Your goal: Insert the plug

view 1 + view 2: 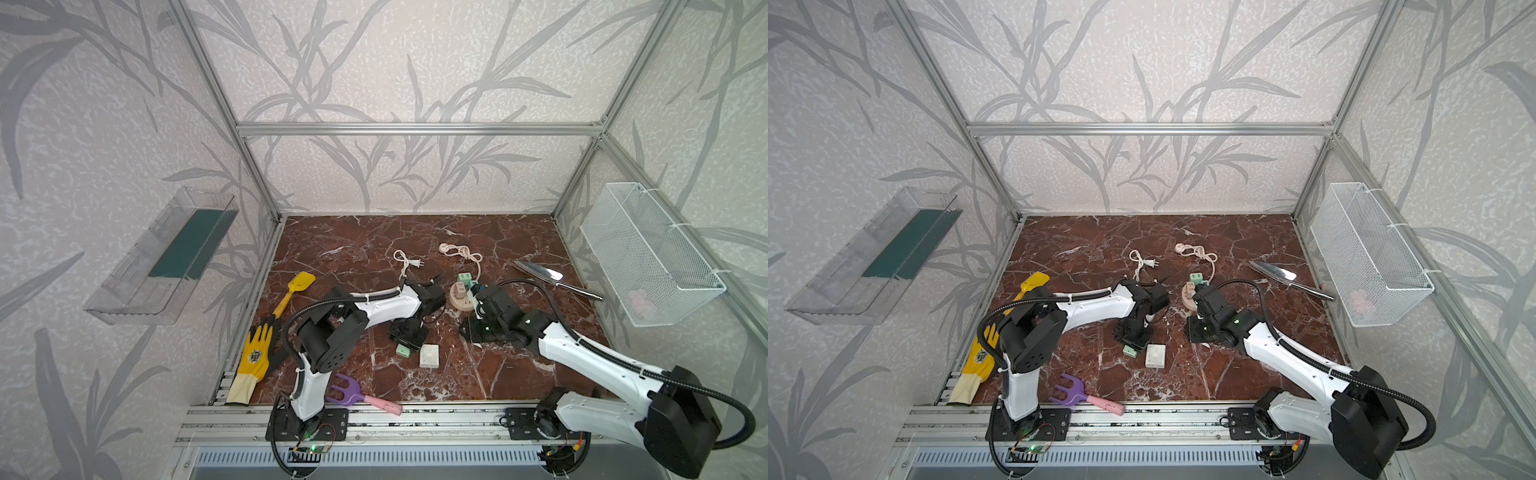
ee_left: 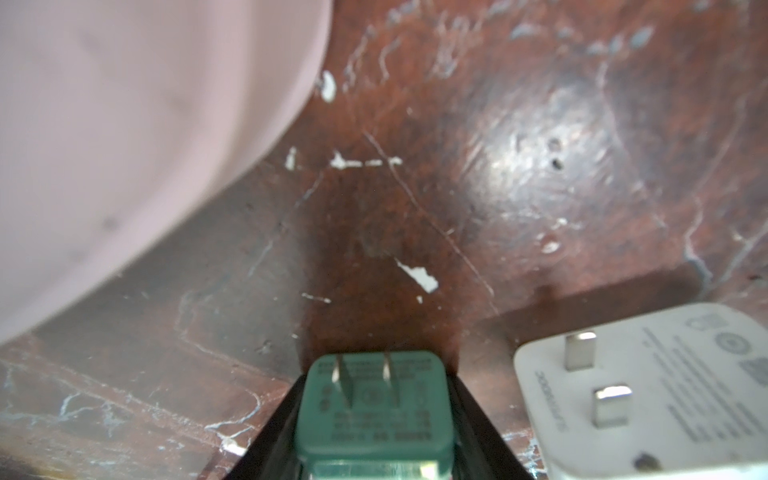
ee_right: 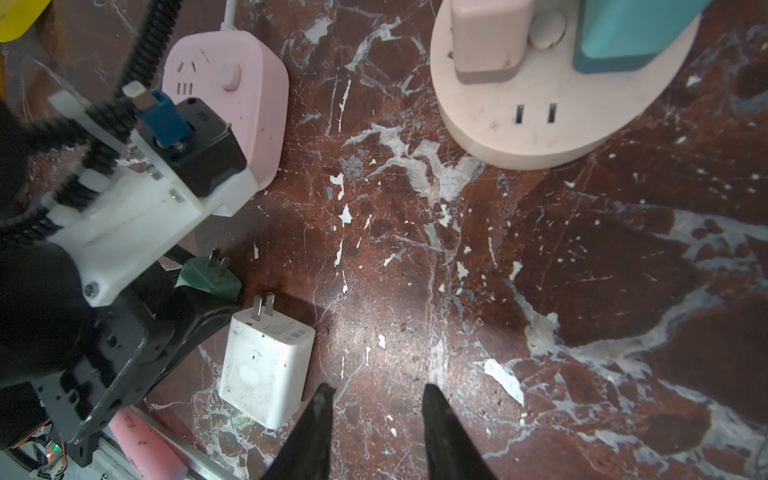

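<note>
My left gripper (image 2: 374, 415) is shut on a green two-pin plug (image 2: 376, 399), its black fingers (image 2: 274, 432) pressed on both sides and the pins pointing out ahead. In both top views the plug (image 1: 403, 351) (image 1: 1130, 351) is low over the marble floor beside a white charger (image 1: 429, 356) (image 2: 640, 395). A pink power strip (image 3: 232, 95) lies behind the left wrist. A round beige socket (image 3: 540, 124) (image 1: 461, 305) carries a pink plug (image 3: 490, 37) and a teal plug (image 3: 623, 33), with one two-slot outlet (image 3: 536, 113) free. My right gripper (image 3: 378, 392) hangs open and empty above bare floor.
A yellow shovel (image 1: 293, 291), a yellow glove (image 1: 253, 357) and a purple rake (image 1: 353, 392) lie at the left and front. A metal trowel (image 1: 552, 278) and a wire basket (image 1: 648, 253) are on the right. Loose cables (image 1: 461, 251) lie further back.
</note>
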You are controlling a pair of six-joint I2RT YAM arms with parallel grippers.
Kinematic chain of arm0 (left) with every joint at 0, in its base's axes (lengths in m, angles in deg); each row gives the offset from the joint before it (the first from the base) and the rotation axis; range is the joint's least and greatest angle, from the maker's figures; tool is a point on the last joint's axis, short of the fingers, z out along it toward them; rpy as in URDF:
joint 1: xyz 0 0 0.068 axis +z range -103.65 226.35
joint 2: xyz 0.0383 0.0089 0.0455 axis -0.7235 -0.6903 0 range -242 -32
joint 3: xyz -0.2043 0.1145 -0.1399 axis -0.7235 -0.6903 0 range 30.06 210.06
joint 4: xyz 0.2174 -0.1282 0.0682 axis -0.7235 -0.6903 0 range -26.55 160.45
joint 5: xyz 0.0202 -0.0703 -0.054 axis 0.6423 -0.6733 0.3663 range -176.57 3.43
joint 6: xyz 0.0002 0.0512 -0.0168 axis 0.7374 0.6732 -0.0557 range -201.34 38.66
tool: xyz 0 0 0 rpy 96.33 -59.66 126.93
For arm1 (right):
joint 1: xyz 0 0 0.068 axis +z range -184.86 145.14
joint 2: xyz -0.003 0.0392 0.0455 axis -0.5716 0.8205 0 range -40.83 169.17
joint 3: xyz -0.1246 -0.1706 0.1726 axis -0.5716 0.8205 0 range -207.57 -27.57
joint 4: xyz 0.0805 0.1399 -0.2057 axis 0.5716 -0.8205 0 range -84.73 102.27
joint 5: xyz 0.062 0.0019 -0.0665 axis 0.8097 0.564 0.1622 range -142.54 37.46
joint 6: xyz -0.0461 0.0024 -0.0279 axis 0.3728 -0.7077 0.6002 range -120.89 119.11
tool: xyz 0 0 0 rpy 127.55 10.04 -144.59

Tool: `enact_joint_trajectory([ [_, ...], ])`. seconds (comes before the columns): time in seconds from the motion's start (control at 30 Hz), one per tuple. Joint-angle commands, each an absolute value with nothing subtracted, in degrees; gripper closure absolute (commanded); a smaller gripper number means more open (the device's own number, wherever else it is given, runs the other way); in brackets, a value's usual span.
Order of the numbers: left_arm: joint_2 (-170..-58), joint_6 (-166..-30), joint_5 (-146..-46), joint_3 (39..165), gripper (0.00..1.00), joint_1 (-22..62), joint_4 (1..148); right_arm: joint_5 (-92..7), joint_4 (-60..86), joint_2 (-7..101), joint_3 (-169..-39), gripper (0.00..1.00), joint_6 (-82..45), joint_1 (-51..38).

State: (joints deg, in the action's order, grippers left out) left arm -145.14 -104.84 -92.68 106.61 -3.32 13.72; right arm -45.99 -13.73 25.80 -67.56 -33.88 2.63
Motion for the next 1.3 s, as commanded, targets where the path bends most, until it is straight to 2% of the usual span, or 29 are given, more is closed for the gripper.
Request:
enact_joint_trajectory([
  [0.0, -147.22, -104.03, -90.95, 106.89, 0.48, -2.7, 13.04, -46.09, -13.59, 24.64, -66.83, 0.63, -34.2, 2.41],
  [0.13, -146.84, -104.12, -90.66, 106.86, 0.45, -2.7, 12.97, -46.12, -13.5, 24.47, -66.72, 0.63, -34.2, 2.46],
  [0.67, -146.14, -104.52, -90.43, 108.54, 0.46, -2.52, 12.65, -46.23, -13.3, 24.12, -66.4, 0.63, -34.36, 2.43],
  [0.87, -146.69, -104.59, -90.61, 108.2, 0.5, -2.52, 12.97, -46.56, -13.28, 24.06, -66.28, 0.63, -34.46, 2.4],
  [1.0, -145.97, -104.58, -90.03, 108.54, 0.62, -2.45, 12.66, -46.38, -13.4, 24.03, -66.31, 0.63, -34.55, 2.41],
  [1.03, -145.56, -104.63, -90.0, 108.63, 0.71, -2.46, 12.54, -46.26, -13.4, 24.03, -66.41, 0.63, -34.63, 2.41],
  [1.07, -144.91, -104.77, -89.64, 108.6, 0.95, -2.41, 12.39, -46.02, -13.52, 24.03, -66.59, 0.63, -34.59, 2.45],
  [1.1, -144.29, -105.19, -88.97, 108.67, 1.0, -2.43, 12.11, -45.89, -13.73, 24.03, -66.94, 0.63, -34.55, 2.41],
  [1.27, -138.15, -106.36, -88.66, 108.79, 1.0, -2.43, 11.24, -44.66, -16.6, 23.11, -69.85, 0.63, -34.35, 2.42],
])
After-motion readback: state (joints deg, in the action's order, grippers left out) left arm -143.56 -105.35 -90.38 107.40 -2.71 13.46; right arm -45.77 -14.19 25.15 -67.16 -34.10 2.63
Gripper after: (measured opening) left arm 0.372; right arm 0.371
